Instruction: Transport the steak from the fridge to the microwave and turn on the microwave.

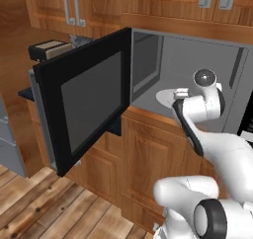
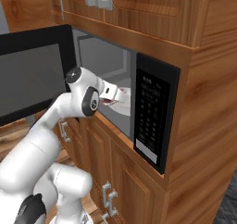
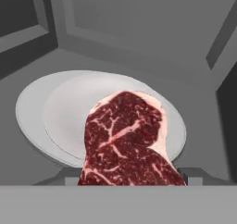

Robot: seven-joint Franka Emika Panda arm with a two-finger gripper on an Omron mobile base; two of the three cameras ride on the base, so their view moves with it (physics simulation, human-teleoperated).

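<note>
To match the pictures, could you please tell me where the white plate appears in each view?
Left base view: white plate right of centre, beside the arm.
Right base view: centre, beyond the arm.
Hand view: centre-left, behind the steak.
Shared landmark: microwave cavity.

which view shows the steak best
The hand view: the steak fills the foreground, marbling clear, over the white plate in the microwave. The right base view shows a red sliver by the wrist; in the left base view the arm covers it.
</note>
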